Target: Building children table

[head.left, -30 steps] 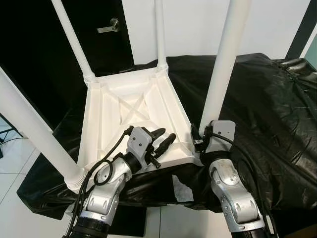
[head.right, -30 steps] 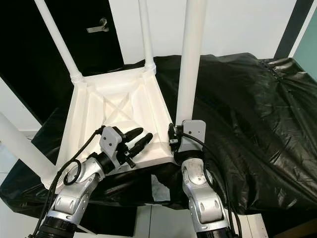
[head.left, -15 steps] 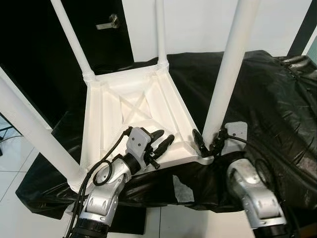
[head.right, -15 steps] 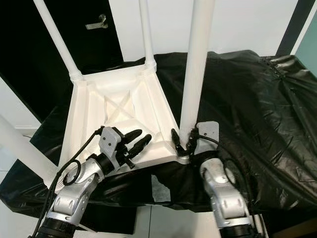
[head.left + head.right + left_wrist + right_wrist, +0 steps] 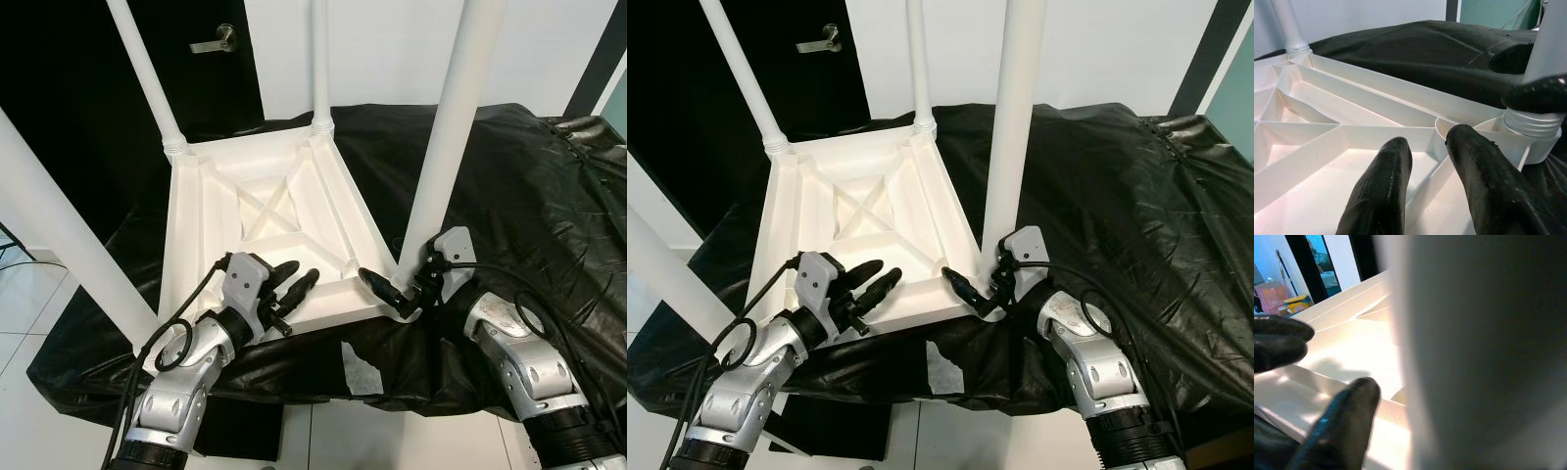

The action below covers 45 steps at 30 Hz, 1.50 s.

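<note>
Left gripper (image 5: 297, 285), fingers slightly parted, is shifted leftward above the near part of the upturned white table (image 5: 265, 230). Right gripper (image 5: 394, 292), swung further out, is spread around the near-right leg (image 5: 446, 137). Black sheeting (image 5: 519, 196) covers the surface; a dark door (image 5: 127, 69) stands behind.
</note>
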{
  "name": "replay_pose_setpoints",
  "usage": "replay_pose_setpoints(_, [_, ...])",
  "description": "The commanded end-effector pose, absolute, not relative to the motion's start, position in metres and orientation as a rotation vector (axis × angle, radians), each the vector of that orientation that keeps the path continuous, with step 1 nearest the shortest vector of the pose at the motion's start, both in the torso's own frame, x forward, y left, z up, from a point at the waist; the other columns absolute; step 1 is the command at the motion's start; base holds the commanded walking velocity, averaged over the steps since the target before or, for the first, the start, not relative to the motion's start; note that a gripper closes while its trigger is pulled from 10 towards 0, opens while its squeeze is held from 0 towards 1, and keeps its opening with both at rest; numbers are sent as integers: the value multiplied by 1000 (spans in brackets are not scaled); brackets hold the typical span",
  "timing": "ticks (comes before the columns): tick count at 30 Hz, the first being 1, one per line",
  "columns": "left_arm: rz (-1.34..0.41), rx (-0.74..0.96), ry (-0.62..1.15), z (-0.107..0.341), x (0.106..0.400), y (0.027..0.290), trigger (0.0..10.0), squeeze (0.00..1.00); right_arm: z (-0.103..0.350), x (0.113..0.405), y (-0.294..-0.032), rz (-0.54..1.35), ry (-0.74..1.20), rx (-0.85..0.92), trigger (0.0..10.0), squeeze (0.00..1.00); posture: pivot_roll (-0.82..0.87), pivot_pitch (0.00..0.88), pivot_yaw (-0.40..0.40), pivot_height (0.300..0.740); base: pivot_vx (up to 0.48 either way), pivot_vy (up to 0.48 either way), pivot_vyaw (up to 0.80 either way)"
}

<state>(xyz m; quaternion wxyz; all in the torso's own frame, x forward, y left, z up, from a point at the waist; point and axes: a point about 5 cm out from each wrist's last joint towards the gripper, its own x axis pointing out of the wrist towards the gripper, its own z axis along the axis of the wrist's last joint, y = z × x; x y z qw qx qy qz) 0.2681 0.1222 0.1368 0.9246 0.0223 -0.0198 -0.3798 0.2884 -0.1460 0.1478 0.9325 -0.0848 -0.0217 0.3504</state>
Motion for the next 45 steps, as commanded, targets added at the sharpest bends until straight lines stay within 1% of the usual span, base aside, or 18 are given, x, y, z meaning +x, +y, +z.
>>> replay_pose_setpoints(1, [-924, 72, -37, 137, 261, 119, 10000, 0, 145, 291, -142, 775, -36, -187, 1020, 0, -45, 0, 31, 740, 0, 0, 0])
replay_pose_setpoints(2, [-927, 99, -41, 135, 260, 117, 10000, 0, 141, 294, -144, 784, -20, -214, 0, 0, -45, 0, 33, 740, 0, 0, 0])
replay_pose_setpoints(7, [-943, 133, -33, 130, 256, 111, 10000, 0, 134, 301, -148, 752, 25, -244, 0, 0, -43, 0, 29, 740, 0, 0, 0])
replay_pose_setpoints(14, [-988, 177, -53, 130, 245, 108, 10000, 0, 129, 307, -151, 599, 55, -220, 0, 0, -39, 0, 19, 740, 0, 0, 0])
replay_pose_setpoints(16, [-1021, 152, -54, 132, 239, 107, 10000, 0, 127, 305, -148, 528, 48, -211, 0, 0, -37, 0, 18, 740, 0, 0, 0])
replay_pose_setpoints(21, [-1039, 147, -55, 133, 235, 106, 10000, 0, 124, 304, -146, 462, 47, -195, 0, 0, -34, 0, 16, 740, 0, 0, 0])
replay_pose_setpoints(22, [-1053, 147, -46, 132, 234, 105, 10000, 0, 122, 304, -144, 387, 56, -167, 0, 0, -32, 0, 16, 740, 0, 0, 0])
replay_pose_setpoints(23, [-1053, 147, -46, 132, 234, 105, 10000, 0, 122, 304, -144, 387, 56, -167, 0, 0, -32, 0, 16, 740, 0, 0, 0])
replay_pose_setpoints(24, [-1064, 152, -35, 131, 232, 104, 10000, 0, 119, 303, -140, 284, 60, -126, 0, 0, -30, 0, 16, 740, 0, 0, 0])
replay_pose_setpoints(28, [-1058, 158, -36, 130, 233, 104, 10000, 0, 116, 300, -135, 216, 65, -105, 0, 0, -30, 0, 19, 740, 0, 0, 0])
replay_pose_setpoints(31, [-1059, 167, -38, 129, 235, 103, 10000, 0, 111, 296, -132, -2, 81, -78, 0, 0, -31, 0, 20, 740, 0, 0, 0])
replay_pose_setpoints(33, [-1056, 172, -42, 129, 236, 103, 10000, 0, 111, 295, -129, -36, 85, -58, 0, 0, -35, 0, 23, 740, 0, 0, 0])
replay_pose_setpoints(34, [-1053, 178, -44, 129, 238, 103, 10000, 0, 111, 294, -124, -41, 85, -28, 0, 0, -37, 0, 24, 740, 0, 0, 0])
replay_pose_setpoints(36, [-1053, 178, -44, 129, 238, 103, 10000, 0, 111, 294, -124, -41, 85, -28, 0, 0, -37, 0, 24, 740, 0, 0, 0])
replay_pose_setpoints(38, [-1050, 183, -46, 129, 240, 103, 10000, 0, 114, 293, -116, -29, 71, -6, 0, 0, -43, 0, 27, 740, 0, 0, 0])
replay_pose_setpoints(40, [-1048, 182, -48, 130, 241, 103, 10000, 0, 116, 292, -113, -23, 62, -2, 0, 0, -46, 0, 28, 740, 0, 0, 0])
replay_pose_setpoints(41, [-1050, 184, -50, 130, 241, 102, 10000, 0, 117, 292, -113, -21, 54, -13, 10000, 0, -47, 0, 29, 740, 0, 0, 0])
replay_pose_setpoints(45, [-1051, 185, -52, 131, 242, 102, 10000, 0, 120, 291, -112, -2, 34, -20, 10000, 0, -50, 0, 29, 740, 0, 0, 0])
